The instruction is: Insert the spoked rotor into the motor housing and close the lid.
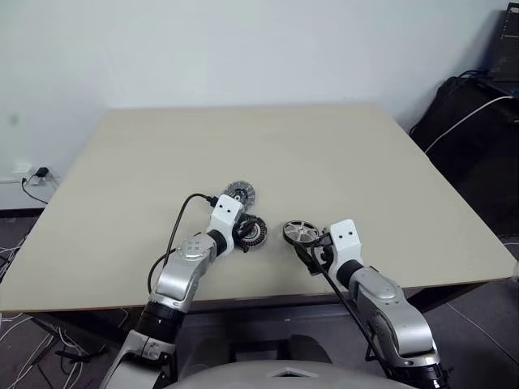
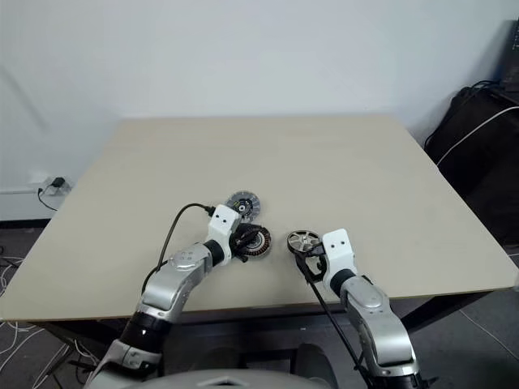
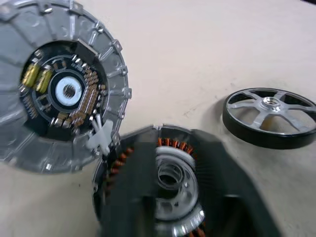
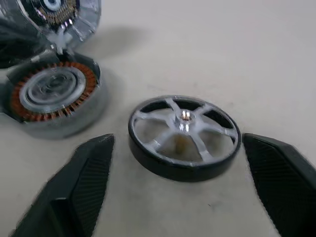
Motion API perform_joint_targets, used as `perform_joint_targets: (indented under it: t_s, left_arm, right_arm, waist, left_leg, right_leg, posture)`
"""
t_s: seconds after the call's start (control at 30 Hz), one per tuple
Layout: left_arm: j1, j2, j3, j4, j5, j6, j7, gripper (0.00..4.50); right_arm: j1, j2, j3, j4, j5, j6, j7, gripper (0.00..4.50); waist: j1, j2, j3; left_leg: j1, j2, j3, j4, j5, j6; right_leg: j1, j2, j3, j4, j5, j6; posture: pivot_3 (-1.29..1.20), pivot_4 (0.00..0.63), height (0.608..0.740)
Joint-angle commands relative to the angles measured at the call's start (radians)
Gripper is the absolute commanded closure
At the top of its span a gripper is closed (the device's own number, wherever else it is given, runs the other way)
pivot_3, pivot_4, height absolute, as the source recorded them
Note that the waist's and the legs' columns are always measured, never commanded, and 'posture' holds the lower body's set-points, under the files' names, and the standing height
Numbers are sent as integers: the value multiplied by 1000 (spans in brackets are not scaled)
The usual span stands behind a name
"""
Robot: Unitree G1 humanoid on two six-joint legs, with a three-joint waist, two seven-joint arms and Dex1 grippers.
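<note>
The spoked rotor [image 4: 183, 136], a black-rimmed wheel with silver spokes, lies flat on the beige table [image 1: 324, 154]. My right gripper [image 4: 177, 140] is open around it, one finger [image 4: 81, 182] on each side, and neither touches the rim. The motor housing [image 1: 255, 232], a ring of copper windings around a pale hub, lies just left of the rotor. My left gripper [image 1: 242, 232] sits over the housing [image 3: 170, 180] at its near-left side. The lid [image 3: 59, 89] lies beside the housing on the far side, with its ribbed face and dark centre up.
The table's front edge [image 1: 268, 296] runs close under both wrists. A black cable [image 1: 180, 219] loops off the left wrist. Dark bags and a white cord [image 1: 470, 121] stand past the table's right edge. A wall socket [image 1: 32, 174] is low on the left.
</note>
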Motion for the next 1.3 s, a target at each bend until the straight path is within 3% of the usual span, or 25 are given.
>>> perform_joint_targets:
  t_s: [0.03, 0.37, 0.53, 0.83, 1.3]
  left_arm:
    - [37, 17, 37, -100, -24, 6, 4, 4489]
    - [206, 36, 148, -207, -67, -8, 48, 4500]
    - [296, 32, 162, -240, -35, -137, 76, 4500]
    - [370, 14, 173, -246, -66, -167, 97, 4500]
    - [375, 15, 168, -232, -56, -164, 110, 4500]
  right_arm:
    - [-61, 9, 30, -37, -2, 19, -4, 1255]
    - [-284, 63, 174, 46, -38, 124, 3, 4467]
    - [-397, 72, 260, 133, -79, 158, 15, 4467]
    - [-522, 42, 394, 338, -158, 164, 89, 4467]
    - [-561, 78, 394, 423, -195, 139, 107, 4467]
  waist:
    - [-2, 0, 0]
    - [-5, 0, 0]
    - [-7, 0, 0]
    - [-9, 1, 0]
    - [-12, 1, 0]
  left_leg:
    - [0, 0, 0, 0, 0, 0]
    - [1, 0, -1, 0, 0, -1]
    - [0, 0, -2, 0, 2, -4]
    - [1, -1, -3, 0, 0, -1]
    - [1, -1, -4, -1, 0, -2]
  right_leg:
    - [0, 0, 0, 0, 0, 0]
    - [0, 0, -2, 1, 0, -1]
    - [-1, -1, -2, 0, 0, -2]
    - [-2, -2, -4, 0, 0, -2]
    - [-3, -2, -5, 1, 0, -2]
  posture:
    - [0, 0, 740]
    - [0, 0, 740]
    - [0, 0, 740]
    - [0, 0, 740]
    - [0, 0, 740]
